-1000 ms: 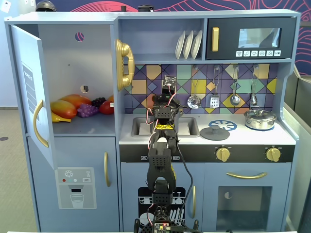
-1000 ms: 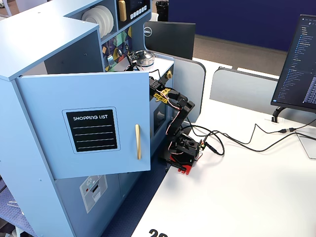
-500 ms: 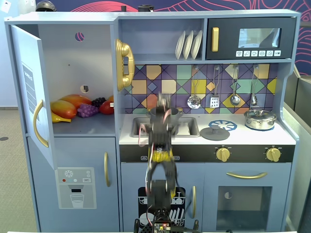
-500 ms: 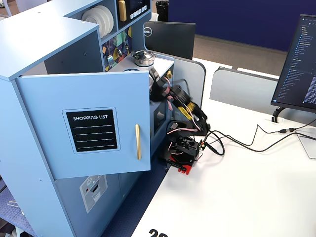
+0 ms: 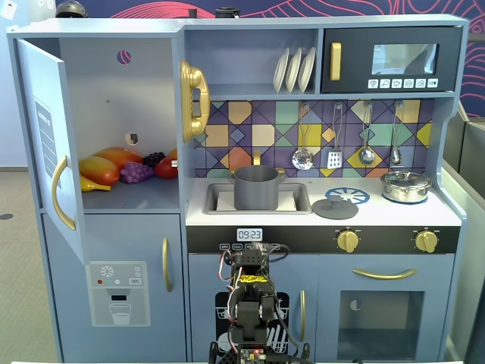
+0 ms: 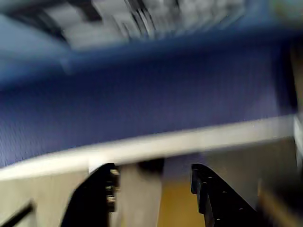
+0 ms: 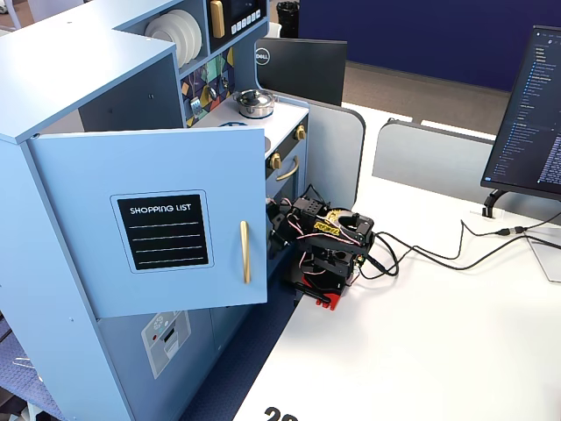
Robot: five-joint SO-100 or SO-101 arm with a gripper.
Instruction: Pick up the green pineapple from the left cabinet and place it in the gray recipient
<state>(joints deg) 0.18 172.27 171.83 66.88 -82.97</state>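
The left cabinet (image 5: 114, 83) stands open, its door (image 5: 47, 144) with the curved gold handle swung out. On its shelf lie an orange-yellow fruit (image 5: 106, 168), a purple grape bunch (image 5: 136, 173) and a red fruit (image 5: 167, 167). No green pineapple shows in any view. The gray recipient (image 5: 256, 188) stands in the sink. My arm (image 5: 254, 299) is folded low in front of the kitchen, also in a fixed view (image 7: 329, 246). In the blurred wrist view my gripper (image 6: 154, 182) has its jaws apart with nothing between them.
A shiny silver lidded pot (image 5: 406, 186) sits on the right of the counter and a gray lid (image 5: 335, 207) lies beside the sink. The open door (image 7: 166, 219) juts out beside the arm. A monitor (image 7: 530, 114) and cables (image 7: 438, 250) are on the white table.
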